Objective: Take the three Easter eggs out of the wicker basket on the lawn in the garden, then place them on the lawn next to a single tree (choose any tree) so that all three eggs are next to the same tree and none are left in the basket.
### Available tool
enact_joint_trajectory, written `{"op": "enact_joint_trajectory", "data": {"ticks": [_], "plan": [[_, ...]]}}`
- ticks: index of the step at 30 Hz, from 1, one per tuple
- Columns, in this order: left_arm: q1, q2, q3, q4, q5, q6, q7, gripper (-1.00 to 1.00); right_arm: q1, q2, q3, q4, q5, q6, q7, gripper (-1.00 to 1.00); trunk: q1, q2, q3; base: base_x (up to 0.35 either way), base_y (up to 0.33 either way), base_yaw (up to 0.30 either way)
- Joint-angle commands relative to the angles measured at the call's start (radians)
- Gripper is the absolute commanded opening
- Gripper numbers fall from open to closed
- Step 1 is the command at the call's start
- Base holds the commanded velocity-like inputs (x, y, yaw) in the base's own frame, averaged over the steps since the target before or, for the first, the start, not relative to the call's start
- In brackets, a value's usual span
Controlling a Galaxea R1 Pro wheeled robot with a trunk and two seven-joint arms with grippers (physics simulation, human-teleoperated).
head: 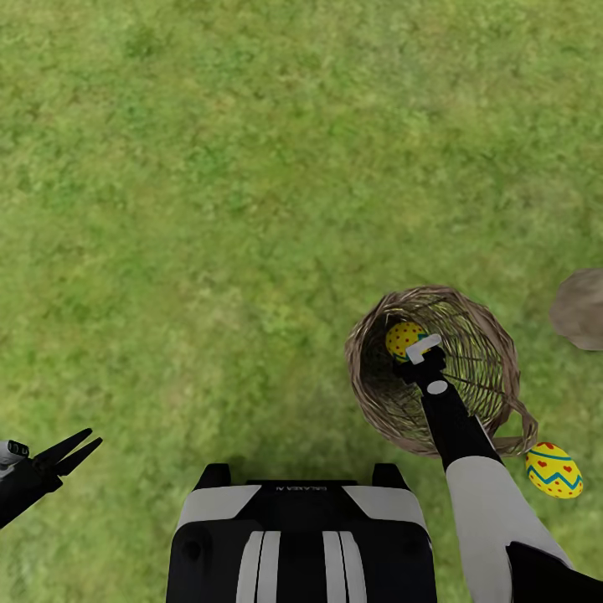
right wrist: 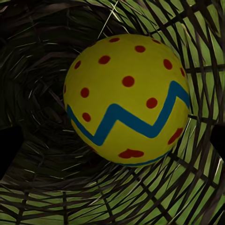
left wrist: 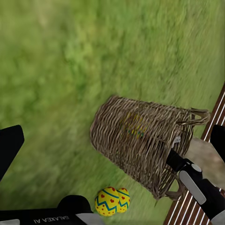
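Inside wicker basket [head: 481, 352], red-dotted, blue-zigzagged yellow egg [right wrist: 126, 98]; right fingers' [head: 423, 347] spread unclear.

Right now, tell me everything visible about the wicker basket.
The basket is a small, round, deep one of brown open-weave wicker, with grass showing through the gaps. It stands on the lawn, mouth open toward the head camera. Inside lies a yellow egg with red dots and a blue zigzag band. The right end effector reaches in over the rim, close to that egg. A second egg, with red hearts, lies on the grass just outside the basket.
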Motion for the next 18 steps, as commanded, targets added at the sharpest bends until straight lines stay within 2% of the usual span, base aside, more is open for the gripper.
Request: {"op": "enact_joint_trajectory", "data": {"ticks": [1,13,15,18], "plan": [[0.000,0.000,0.001,0.000,-0.002,0.011,-0.005,1.00,0.000,0.001,-0.005,-0.004,0.009,0.002,0.009,1.00,0.000,0.000,0.000,0.000,0.000,0.000],[0.000,-0.001,0.001,0.000,-0.002,0.011,-0.005,1.00,-0.003,-0.001,-0.001,-0.001,0.012,0.009,0.011,1.00,0.000,0.000,0.000,0.000,0.000,0.000],[0.000,-0.001,0.001,0.000,-0.002,0.011,-0.005,1.00,-0.016,0.000,-0.001,0.008,0.014,0.010,0.012,1.00,0.000,0.000,0.000,0.000,0.000,0.000],[0.000,-0.001,0.001,0.000,-0.001,0.011,-0.005,1.00,-0.060,0.001,-0.001,0.073,0.015,0.012,0.012,1.00,0.000,0.000,0.000,0.000,0.000,0.000]]}}
